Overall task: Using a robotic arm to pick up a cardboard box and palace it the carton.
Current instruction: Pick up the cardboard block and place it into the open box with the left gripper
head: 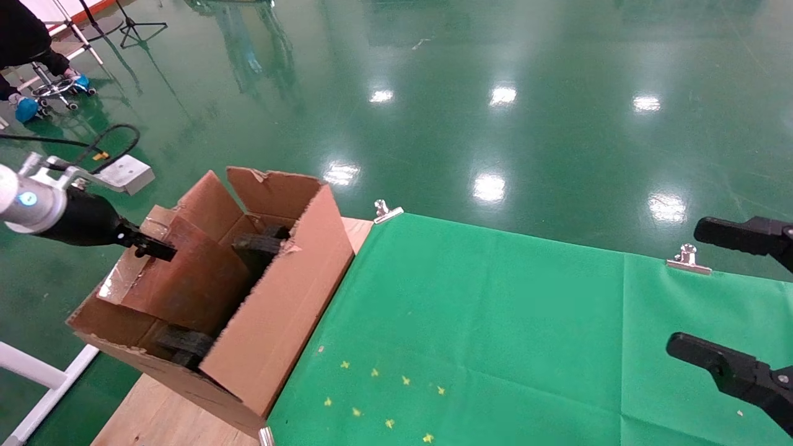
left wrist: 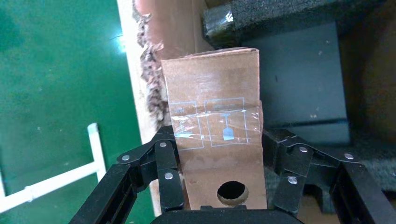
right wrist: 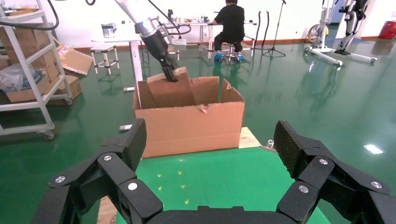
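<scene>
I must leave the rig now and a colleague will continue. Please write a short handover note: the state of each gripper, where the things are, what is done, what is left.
Left gripper: shut on the small taped cardboard box, holding it tilted, lower part already inside the large carton among dark foam blocks.
Right gripper: open, idle over the green cloth, holding nothing.
Done: box picked up and brought into the carton.
Left: lower it to rest, open the left gripper, pull the arm out.
</scene>
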You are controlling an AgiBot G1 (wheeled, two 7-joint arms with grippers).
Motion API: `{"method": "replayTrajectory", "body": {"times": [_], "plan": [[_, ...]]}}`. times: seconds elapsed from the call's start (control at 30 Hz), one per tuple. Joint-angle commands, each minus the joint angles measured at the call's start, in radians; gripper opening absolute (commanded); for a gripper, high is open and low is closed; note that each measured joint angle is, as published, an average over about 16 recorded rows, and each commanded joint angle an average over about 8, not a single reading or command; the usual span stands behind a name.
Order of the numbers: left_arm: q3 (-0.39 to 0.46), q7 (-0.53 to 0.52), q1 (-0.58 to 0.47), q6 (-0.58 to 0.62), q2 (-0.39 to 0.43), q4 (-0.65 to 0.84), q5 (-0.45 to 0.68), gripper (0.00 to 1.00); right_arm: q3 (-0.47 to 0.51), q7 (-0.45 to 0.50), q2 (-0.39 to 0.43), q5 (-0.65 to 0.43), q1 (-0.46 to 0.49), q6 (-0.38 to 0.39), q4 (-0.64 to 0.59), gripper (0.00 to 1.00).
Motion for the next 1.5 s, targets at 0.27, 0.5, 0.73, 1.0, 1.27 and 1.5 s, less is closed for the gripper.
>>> {"method": "replayTrajectory", "body": {"times": [0.27,0.5,0.73,1.0,1.27,1.5], "plan": [[-0.001,0.006,0.063,-0.080,0.065,0.082,-0.002,0.00,0.000,0.000,0.000,0.000,0.000,0.000,0.000,1.00],[-0.034,-0.010,0.122,-0.104,0.077,0.121,-0.050,0.30,0.000,0.000,0.000,0.000,0.000,0.000,0.000,1.00],[-0.068,-0.012,0.152,-0.131,0.074,0.134,-0.098,1.00,0.000,0.000,0.000,0.000,0.000,0.000,0.000,1.00],[-0.066,-0.013,0.150,-0.126,0.073,0.132,-0.096,1.00,0.000,0.000,0.000,0.000,0.000,0.000,0.000,1.00],[-0.060,-0.014,0.147,-0.114,0.074,0.134,-0.086,1.00,0.000,0.000,0.000,0.000,0.000,0.000,0.000,1.00],[-0.058,-0.014,0.145,-0.113,0.074,0.132,-0.083,1.00,0.000,0.000,0.000,0.000,0.000,0.000,0.000,1.00]]}}
